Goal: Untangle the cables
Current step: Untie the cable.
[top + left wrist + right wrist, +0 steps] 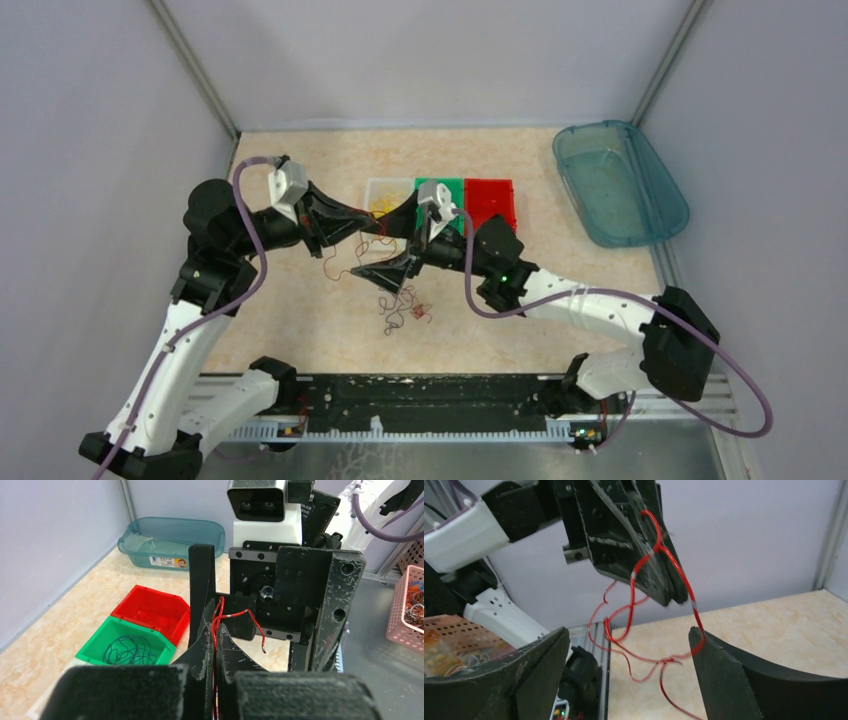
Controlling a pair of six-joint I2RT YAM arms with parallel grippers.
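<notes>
Left claw [674,597] pinches thin, curly red wires [667,661] (seemingly tangled).

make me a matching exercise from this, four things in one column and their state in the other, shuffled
Things:
1. left pincer
2. right pincer
3. green bin
4. red bin

States:
A. holds a dark wire bunch
B. open
C. looks empty
D. shut on the red wire

Pairs: 1-D, 2-B, 3-A, 4-C
</notes>
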